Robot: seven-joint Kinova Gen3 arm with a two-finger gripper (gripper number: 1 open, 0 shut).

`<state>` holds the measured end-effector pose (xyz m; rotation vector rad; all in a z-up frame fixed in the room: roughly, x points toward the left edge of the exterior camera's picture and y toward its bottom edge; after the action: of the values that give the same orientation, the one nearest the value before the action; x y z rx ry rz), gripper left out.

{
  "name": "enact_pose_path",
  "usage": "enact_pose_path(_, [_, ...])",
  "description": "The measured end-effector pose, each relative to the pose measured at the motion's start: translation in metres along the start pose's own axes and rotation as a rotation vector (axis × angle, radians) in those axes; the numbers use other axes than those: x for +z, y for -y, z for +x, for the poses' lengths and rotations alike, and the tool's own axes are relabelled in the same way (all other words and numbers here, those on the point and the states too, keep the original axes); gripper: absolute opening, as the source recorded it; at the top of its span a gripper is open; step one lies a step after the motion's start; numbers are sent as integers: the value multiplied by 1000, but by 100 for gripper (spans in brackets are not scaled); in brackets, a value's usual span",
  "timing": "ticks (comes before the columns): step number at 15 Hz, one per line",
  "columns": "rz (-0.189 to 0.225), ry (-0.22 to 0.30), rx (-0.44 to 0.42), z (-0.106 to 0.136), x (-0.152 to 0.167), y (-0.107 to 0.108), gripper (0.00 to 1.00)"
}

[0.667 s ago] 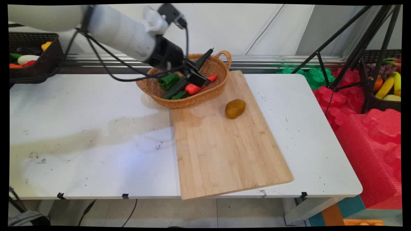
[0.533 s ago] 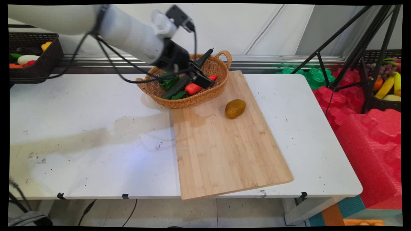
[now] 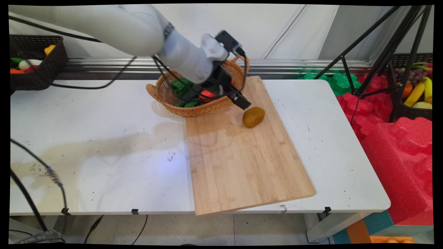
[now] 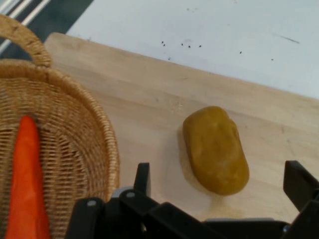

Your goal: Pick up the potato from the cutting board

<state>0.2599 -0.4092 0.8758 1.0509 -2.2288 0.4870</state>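
Your gripper (image 4: 219, 181), jaws apart, hovers over the potato (image 4: 215, 149) near the board's (image 3: 242, 162) far edge, beside the basket (image 4: 75, 149); potato's round, could roll off-grip.

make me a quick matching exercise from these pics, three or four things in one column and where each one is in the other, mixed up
Things:
1. brownish-yellow potato
2. orange-red carrot
3. black two-finger gripper
4. dark mesh basket

Places:
A. inside the woven wicker basket
B. at the table's far left edge
C. lying on the bamboo cutting board
D. open, above the board beside the potato

Pairs: 1-C, 2-A, 3-D, 4-B
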Motion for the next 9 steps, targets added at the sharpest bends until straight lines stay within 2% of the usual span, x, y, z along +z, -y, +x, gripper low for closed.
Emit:
enact_pose_path(4, [-14,45,-6,5,51,-9,100])
enact_pose_path(9, [-18,80,-24,5,90,-18,100])
